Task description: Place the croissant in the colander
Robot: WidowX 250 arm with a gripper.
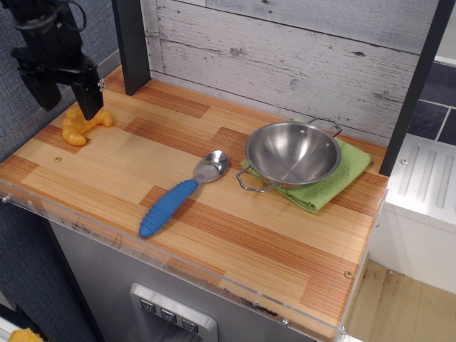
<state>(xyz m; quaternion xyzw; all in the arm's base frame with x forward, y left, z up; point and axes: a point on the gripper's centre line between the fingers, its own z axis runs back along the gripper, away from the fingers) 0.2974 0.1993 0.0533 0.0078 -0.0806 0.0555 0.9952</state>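
The orange-yellow croissant (80, 127) lies at the far left of the wooden counter, partly hidden by my gripper. My black gripper (66, 105) hangs right over it with its two fingers spread apart, one on each side, not closed on it. The shiny steel colander (292, 153) with two wire loop handles sits to the right on a green cloth, empty.
A metal spoon with a blue ridged handle (177, 197) lies mid-counter between croissant and colander. A green cloth (342, 176) lies under the colander. A dark post (132, 43) stands at the back left. A clear plastic lip (164, 263) runs along the counter's front edge.
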